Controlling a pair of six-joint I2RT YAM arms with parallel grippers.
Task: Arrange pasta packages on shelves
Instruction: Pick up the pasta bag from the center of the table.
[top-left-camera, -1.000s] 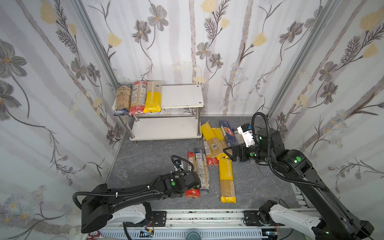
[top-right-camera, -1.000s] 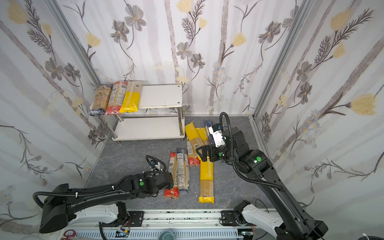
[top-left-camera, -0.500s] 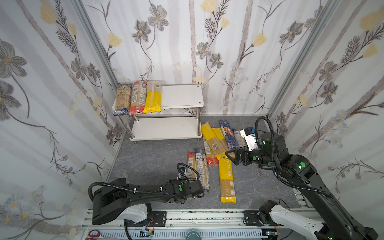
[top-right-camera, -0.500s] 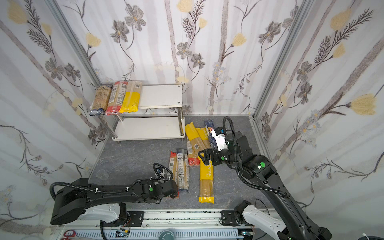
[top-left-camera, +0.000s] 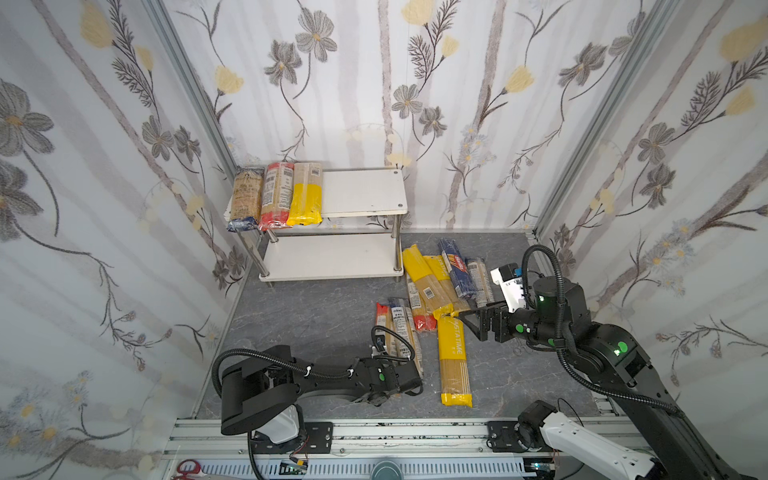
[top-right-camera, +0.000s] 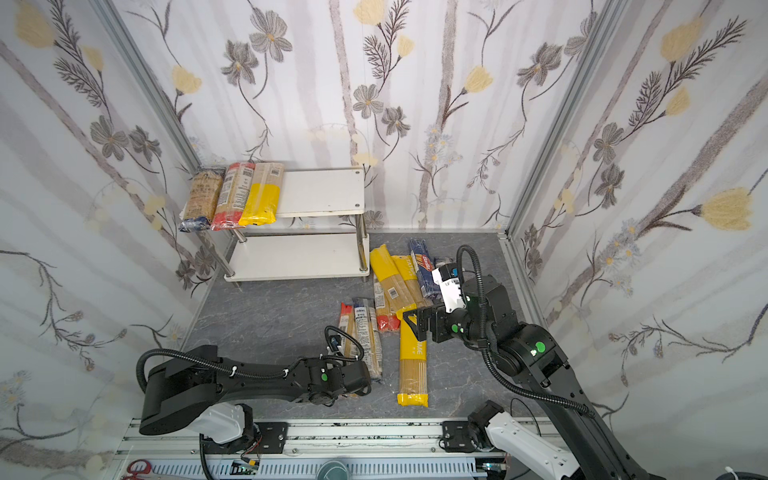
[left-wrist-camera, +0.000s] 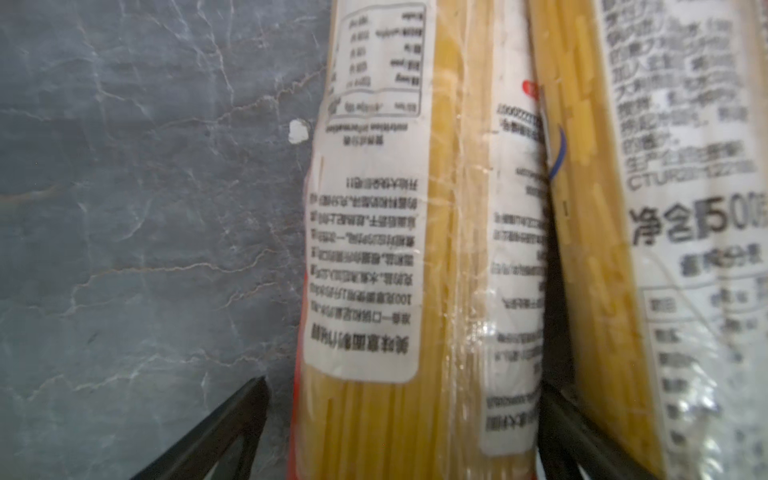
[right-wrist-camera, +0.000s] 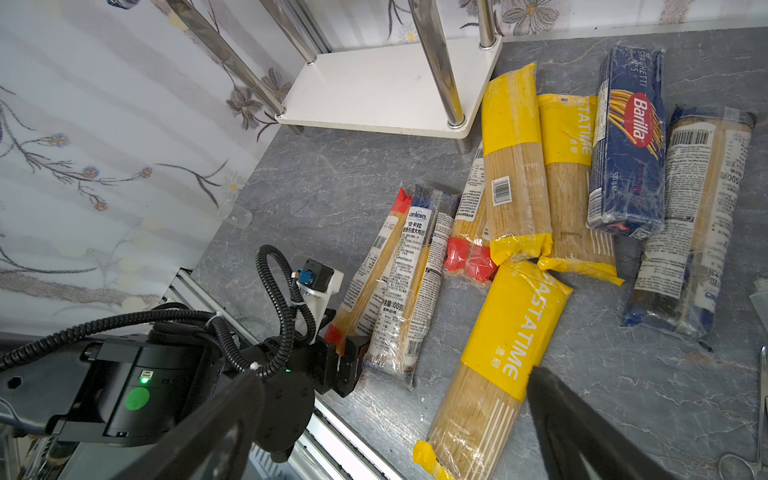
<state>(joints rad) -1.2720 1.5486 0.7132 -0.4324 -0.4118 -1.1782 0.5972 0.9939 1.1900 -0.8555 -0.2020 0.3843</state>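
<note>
Both arms have dropped lower in the frame. Hidden under its wrist in both top views, the left gripper (left-wrist-camera: 401, 390) shows in the left wrist view with jaws apart either side of a red-ended packet (left-wrist-camera: 374, 249). At centre right the right gripper (top-left-camera: 467, 319), also apart, hovers over a yellow packet (top-left-camera: 453, 357). Three packets (top-left-camera: 276, 195) lie on the rack (top-left-camera: 361, 195), upper left.

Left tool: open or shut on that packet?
Open. In the left wrist view the left tool straddles the red-ended packet, fingers wide apart.
</note>
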